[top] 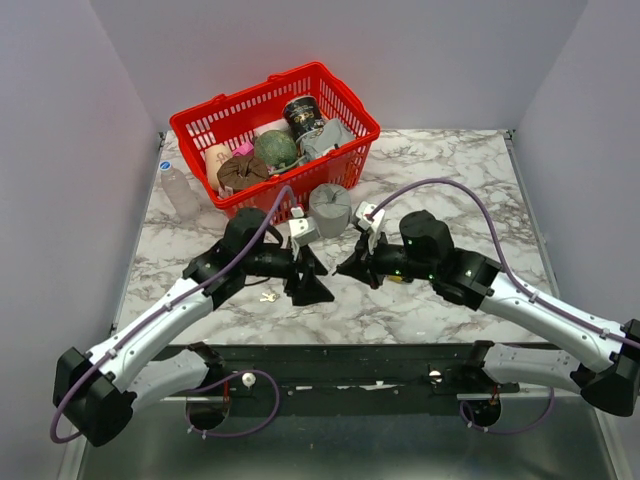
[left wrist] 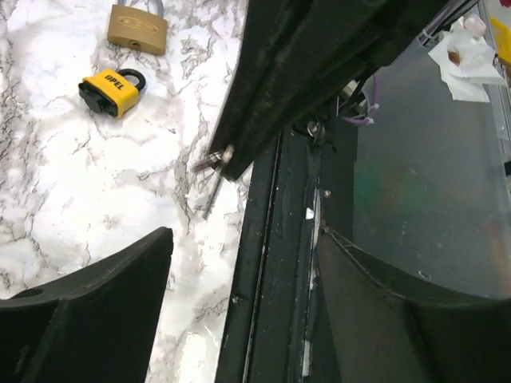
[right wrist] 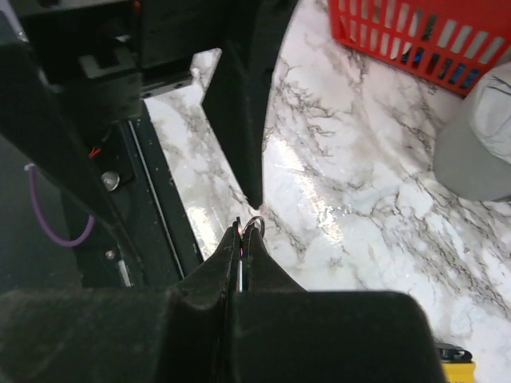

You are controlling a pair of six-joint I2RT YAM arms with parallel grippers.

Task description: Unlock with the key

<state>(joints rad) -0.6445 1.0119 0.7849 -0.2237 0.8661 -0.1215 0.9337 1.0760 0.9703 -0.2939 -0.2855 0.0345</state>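
My right gripper (right wrist: 246, 233) is shut on a small metal key with a ring (right wrist: 255, 225) that sticks out at the fingertips, held well above the marble. In the left wrist view that key (left wrist: 214, 161) shows at the tip of the right gripper. A yellow padlock (left wrist: 112, 88) and a brass padlock (left wrist: 137, 29) lie on the marble behind it, under the right arm; the yellow one also shows in the right wrist view (right wrist: 456, 369). My left gripper (left wrist: 243, 271) is open and empty, facing the right gripper (top: 341, 268) closely in the top view (top: 308, 279).
A second small bunch of keys (top: 268, 296) lies on the marble by the left arm. A grey cylinder (top: 329, 208) stands behind the grippers. A red basket (top: 352, 148) holds several items at the back. A clear bottle (top: 179, 190) stands at the left. The black table-edge rail (left wrist: 271, 263) runs below.
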